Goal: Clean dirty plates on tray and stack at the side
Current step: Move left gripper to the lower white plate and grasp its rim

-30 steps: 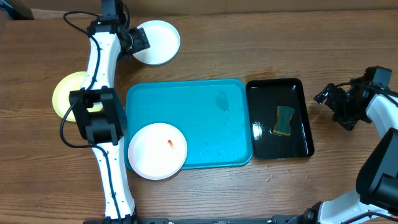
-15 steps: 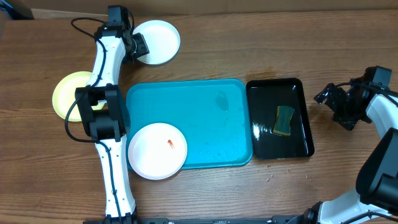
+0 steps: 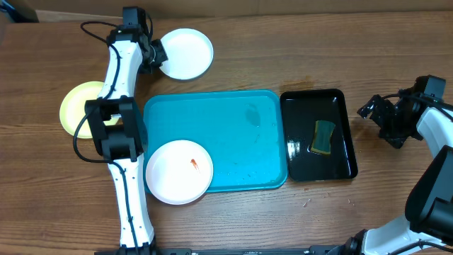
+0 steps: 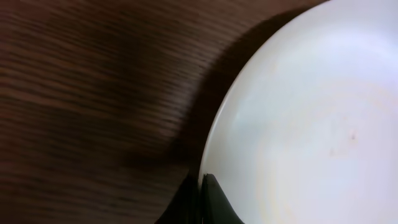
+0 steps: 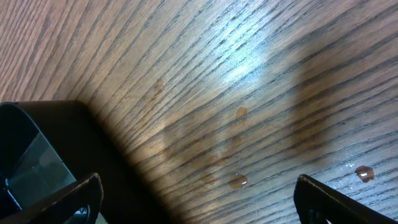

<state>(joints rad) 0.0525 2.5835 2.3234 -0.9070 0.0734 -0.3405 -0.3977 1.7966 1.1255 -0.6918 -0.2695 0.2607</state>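
Across the whole shot, the wooden table [image 3: 283, 57] fills the overhead view, and at its centre sits the turquoise tray [image 3: 233, 120], long side running left to right, its bare floor a little wet-looking. Touching or just beside its right edge lies the smaller black tray [image 3: 301, 117]. Now the plates: the smeared white plate [image 3: 177, 173] rests on the turquoise tray's near-left corner, overhanging the rim there. The yellow-green plate [image 3: 74, 106] lies on the table left of the tray, partly covered by the left arm [image 3: 117, 78]. The far white plate [image 3: 187, 53] is off the tray, on the far side of the table beyond the tray's left end. The left gripper [image 3: 154, 55] is pinched tight on that plate's left rim, and the left wrist view shows the rim [image 4: 311, 112] running straight into the closed jaws [image 4: 202, 199]; whether the plate is lifted clear of the wood, I cannot tell. Over on the right, the right gripper [image 3: 375, 113] hangs above bare table, apart from the black tray, its fingers [image 5: 50, 199] spread wide with nothing between them. Smaller still, the sponge [image 3: 324, 137] lies in the black tray, an orange-red smear [image 3: 194, 163] marks the plate on the tray, and a few droplets [image 5: 237, 181] sit on the wood under the right wrist.
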